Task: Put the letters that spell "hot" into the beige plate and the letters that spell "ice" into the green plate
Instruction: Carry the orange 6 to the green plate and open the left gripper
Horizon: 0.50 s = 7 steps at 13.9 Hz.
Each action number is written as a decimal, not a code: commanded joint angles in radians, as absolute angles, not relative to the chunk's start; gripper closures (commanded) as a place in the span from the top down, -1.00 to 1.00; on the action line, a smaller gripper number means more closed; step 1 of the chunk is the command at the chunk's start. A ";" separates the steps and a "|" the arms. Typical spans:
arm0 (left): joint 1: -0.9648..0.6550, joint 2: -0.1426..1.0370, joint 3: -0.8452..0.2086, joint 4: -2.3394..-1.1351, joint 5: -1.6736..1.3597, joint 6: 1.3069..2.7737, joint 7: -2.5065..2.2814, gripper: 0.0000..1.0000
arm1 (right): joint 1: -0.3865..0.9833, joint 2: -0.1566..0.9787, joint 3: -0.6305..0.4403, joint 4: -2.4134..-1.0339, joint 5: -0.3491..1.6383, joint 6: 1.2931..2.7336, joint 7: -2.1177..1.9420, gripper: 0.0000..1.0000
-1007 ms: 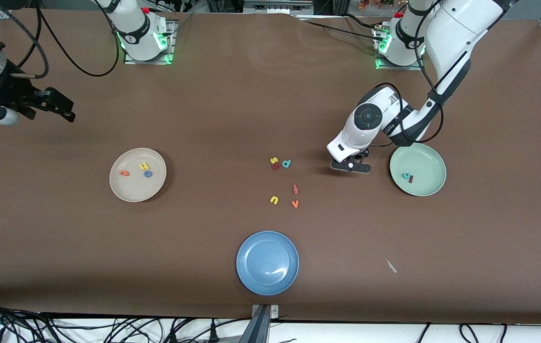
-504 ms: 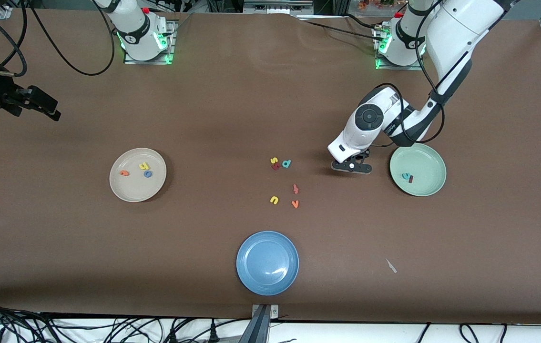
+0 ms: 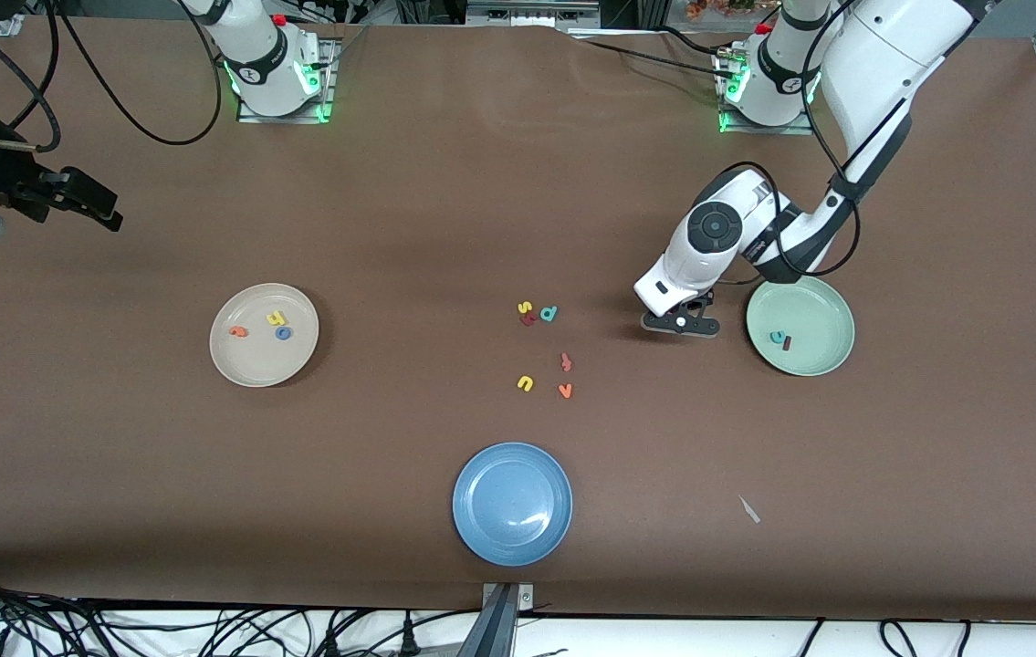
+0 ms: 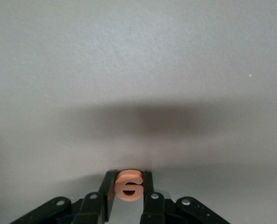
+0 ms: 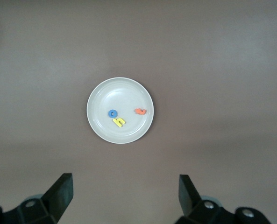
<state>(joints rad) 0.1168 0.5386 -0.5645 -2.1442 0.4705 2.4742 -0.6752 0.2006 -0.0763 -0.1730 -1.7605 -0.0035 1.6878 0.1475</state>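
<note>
The left pincer hangs low over the bare desk just beside the green plate, its fingers clamped on the orange e. The teal c and dark red i lie in that plate, touching or nearly so. The beige plate, toward the right arm's end, holds the yellow h, blue o and orange t. The right pincer waits up in the air near that end of the desk, jaws spread wide and empty.
</note>
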 commanded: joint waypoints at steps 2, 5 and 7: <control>0.117 0.514 -0.569 -2.152 0.508 2.470 -0.689 -0.82 | 0.204 -0.086 -0.164 -1.753 -0.009 1.669 0.156 1.00; 0.126 0.486 -0.572 -2.146 0.508 2.467 -0.687 -0.82 | 0.204 -0.084 -0.166 -1.752 -0.009 1.669 0.156 1.00; 0.132 0.437 -0.572 -2.145 0.503 2.461 -0.687 -0.83 | 0.204 -0.083 -0.166 -1.752 -0.009 1.669 0.158 1.00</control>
